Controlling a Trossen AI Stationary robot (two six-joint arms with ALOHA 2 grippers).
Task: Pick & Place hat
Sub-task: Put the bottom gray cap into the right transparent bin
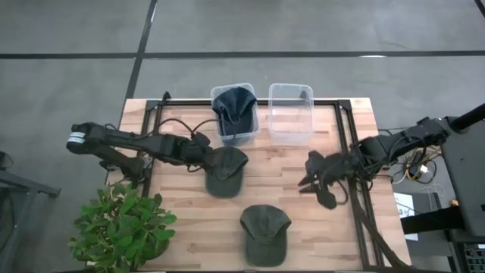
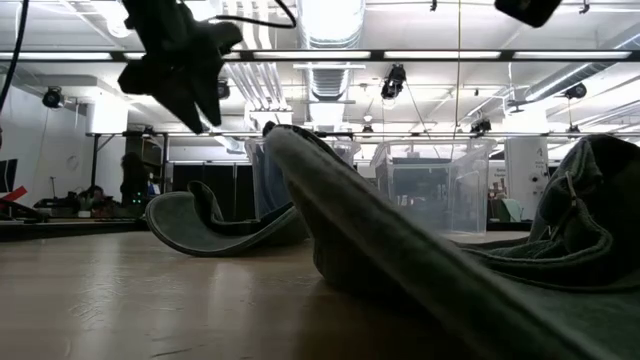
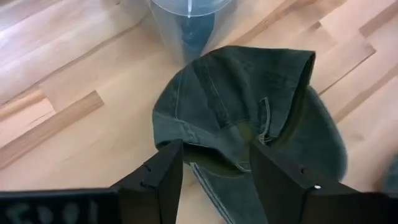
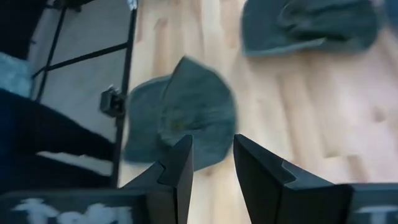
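With the left gripper [image 3: 214,171] partly open at the olive cap's [image 1: 225,171] edge, the fabric should be straddled deeply before clamping, while the right gripper [image 4: 212,163], narrowly parted and empty, is held aside.

A wooden table [image 1: 318,227] is seen from above, edged by a black metal frame [image 1: 348,140]. A potted plant [image 1: 121,226] is set at its front left corner. Grey floor [image 1: 250,30] marked with dark lines is seen beyond the table. In the low view, ceiling lights [image 2: 330,20] and pipes are seen in the room behind.
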